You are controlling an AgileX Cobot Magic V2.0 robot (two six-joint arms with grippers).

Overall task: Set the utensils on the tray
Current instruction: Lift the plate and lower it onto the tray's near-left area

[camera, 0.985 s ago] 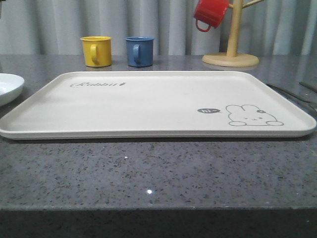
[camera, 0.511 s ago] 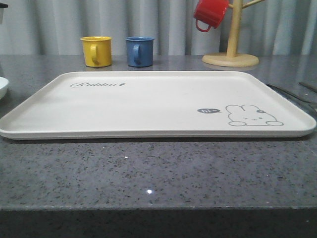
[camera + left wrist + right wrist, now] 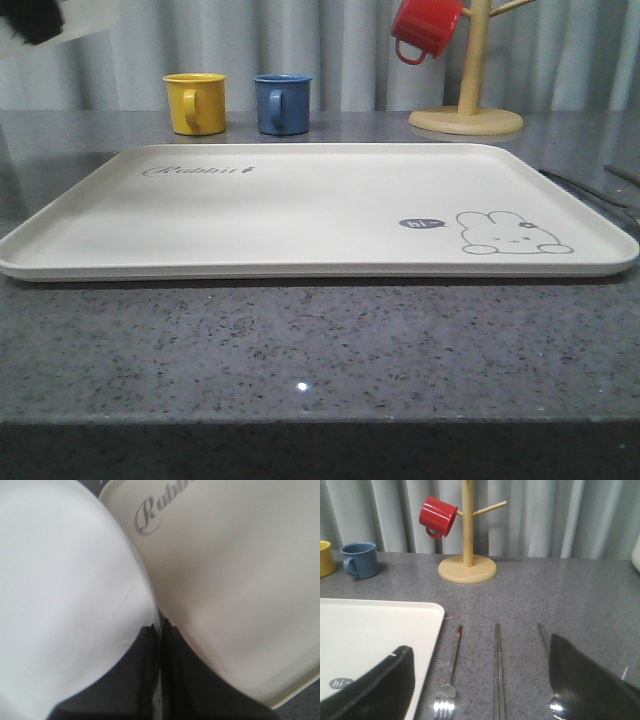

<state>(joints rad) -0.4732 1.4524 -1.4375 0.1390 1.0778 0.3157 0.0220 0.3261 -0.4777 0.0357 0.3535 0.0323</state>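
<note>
The cream tray (image 3: 300, 215) with the rabbit drawing lies flat mid-table with nothing on it. My left gripper (image 3: 159, 630) is shut on the rim of the white plate (image 3: 60, 580), held above the tray's (image 3: 240, 580) "Rabbit" corner. In the front view plate (image 3: 90, 20) and left gripper (image 3: 30, 18) are a blur at the top left. My right gripper (image 3: 480, 647) hangs open over the fork (image 3: 447, 680) and chopsticks (image 3: 497, 670), which lie on the counter beside the tray (image 3: 370, 630). One finger partly hides the spoon (image 3: 543, 636).
A yellow mug (image 3: 196, 103) and a blue mug (image 3: 281, 103) stand behind the tray. A wooden mug tree (image 3: 466, 118) at the back right carries a red mug (image 3: 424, 28). Slim metal handles (image 3: 585, 190) lie right of the tray. Bare counter runs along the front.
The white plate has left the counter at the tray's left end and risen in the left gripper to the top left of the front view. The tray has not moved.
</note>
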